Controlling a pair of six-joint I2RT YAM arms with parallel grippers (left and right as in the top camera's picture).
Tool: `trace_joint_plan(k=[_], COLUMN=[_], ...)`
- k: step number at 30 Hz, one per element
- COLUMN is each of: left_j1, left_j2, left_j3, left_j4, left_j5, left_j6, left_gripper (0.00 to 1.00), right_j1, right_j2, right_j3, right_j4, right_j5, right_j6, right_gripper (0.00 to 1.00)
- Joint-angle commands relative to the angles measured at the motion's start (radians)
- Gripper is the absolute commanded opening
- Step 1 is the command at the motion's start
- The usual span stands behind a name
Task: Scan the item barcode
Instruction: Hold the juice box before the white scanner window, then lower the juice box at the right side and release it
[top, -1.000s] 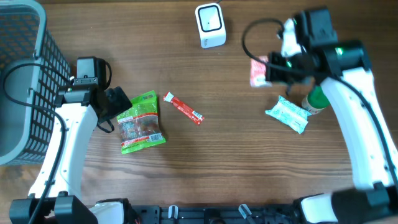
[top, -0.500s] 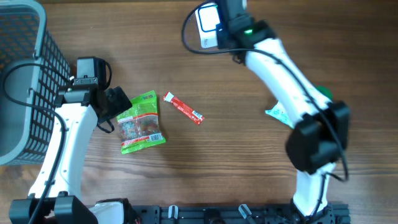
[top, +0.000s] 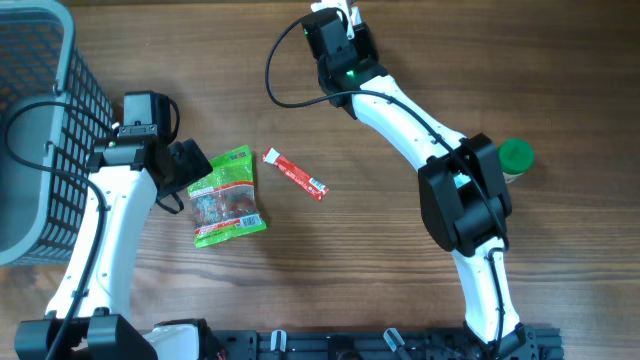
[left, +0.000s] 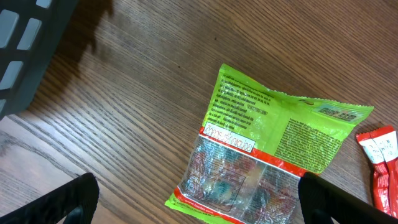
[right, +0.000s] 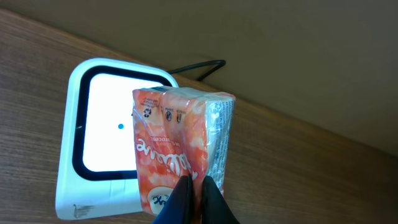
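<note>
Since the earlier overhead frames, the right arm has been swung from the table's right side to the far centre. The right gripper (right: 196, 193) is now parked over the white rounded-square barcode scanner (right: 102, 124). Left arm, bag & sachet are unchanged.

The orange-pink plastic-wrapped tissue pack (right: 183, 143) is clamped at its lower edge btwn the right gripper's closed fingers. It is held upright & face-on to the wrist cam, prob. so one broad face can be turned to the scanner's lit, black-bordered window. This is judged to be the presentation step of the scan. The pack sits directly ahead of the fingertips & overlaps the window's right edge in the wrist view. Whether a barcode faces the window can't be told. Only lettering & recycling marks are seen on the camera side.

The left gripper (left: 199, 205) is held wide apart w/ nothing in it, over the green-and-clear plastic snack bag (left: 273, 137). It is prob. kept ready for a next item. The thin red sachet stick (top: 295, 174) lies just beside the bag. The grey mesh basket (top: 40, 130) stands at far left.
</note>
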Motion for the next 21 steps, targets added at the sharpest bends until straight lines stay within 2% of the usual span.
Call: trace_joint_plan(k=[1, 6, 8, 15, 18, 21], left_j1=[0.005, 0.005, 0.005, 0.005, 0.005, 0.005], left_j2=[-0.003, -0.003, -0.003, -0.003, -0.003, -0.003], left_j3=[0.014, 0.014, 0.014, 0.014, 0.014, 0.014], left_j4=[0.000, 0.000, 0.000, 0.000, 0.000, 0.000], left_j5=[0.002, 0.002, 0.002, 0.002, 0.002, 0.002], left_j6=[0.008, 0.008, 0.008, 0.008, 0.008, 0.008], left_gripper=[1.00, 1.00, 1.00, 1.00, 1.00, 1.00], right_j1=[-0.002, -0.002, -0.003, -0.051, -0.136, -0.260], right_j2=[-0.010, -0.163, -0.274, -0.647, -0.758, -0.791], right_j3=[0.014, 0.014, 0.014, 0.014, 0.014, 0.013], right_j4=[-0.003, -0.064, -0.137, -0.544, -0.764, -1.009], right_j5=[-0.009, -0.010, -0.023, -0.293, -0.439, -0.587], right_j6=[0.060, 0.106, 0.164, 0.393, 0.502, 0.503], right_gripper=[0.04, 0.04, 0.04, 0.04, 0.04, 0.04])
